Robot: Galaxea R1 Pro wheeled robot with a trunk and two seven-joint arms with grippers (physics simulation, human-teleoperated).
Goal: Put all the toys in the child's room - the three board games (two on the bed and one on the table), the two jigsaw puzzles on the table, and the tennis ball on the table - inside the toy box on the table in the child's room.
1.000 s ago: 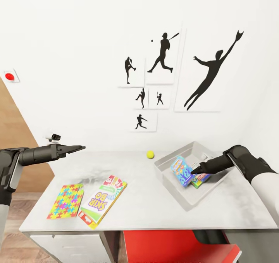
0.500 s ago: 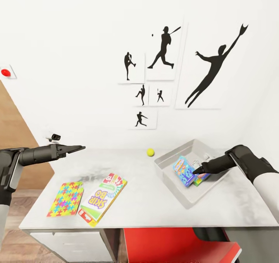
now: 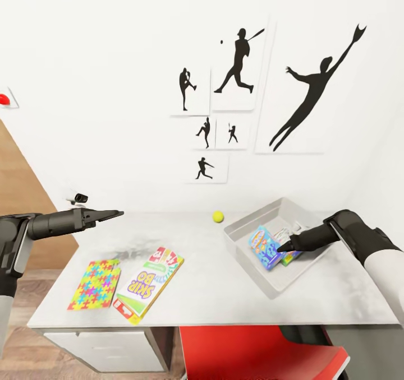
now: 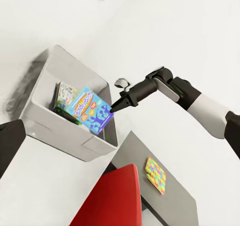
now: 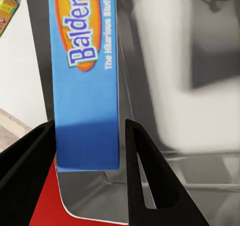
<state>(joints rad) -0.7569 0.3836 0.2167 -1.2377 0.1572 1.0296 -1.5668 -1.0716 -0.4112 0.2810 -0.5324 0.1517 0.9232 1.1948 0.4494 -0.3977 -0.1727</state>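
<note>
From the head camera, the right hand (image 3: 283,248) reaches into the toy box (image 3: 247,256) at the right of the worktop (image 3: 224,290), its tips at the edge of the blue board game (image 3: 264,247), which leans tilted on another box inside; the left hand (image 3: 109,214) hovers with tips spread apart above the Skip-Bo board game (image 3: 148,282) and jigsaw puzzle (image 3: 95,285), the tennis ball (image 3: 217,216) lying near the wall between the arms. From the left wrist camera, the right hand (image 4: 116,107) meets the blue game's (image 4: 91,111) upper corner above the tray floor. From the right wrist camera, the fingers (image 5: 145,176) flank the game's (image 5: 87,86) narrow end, long axis running straight away, seemingly pinching it, so letting go drops it in the box.
</note>
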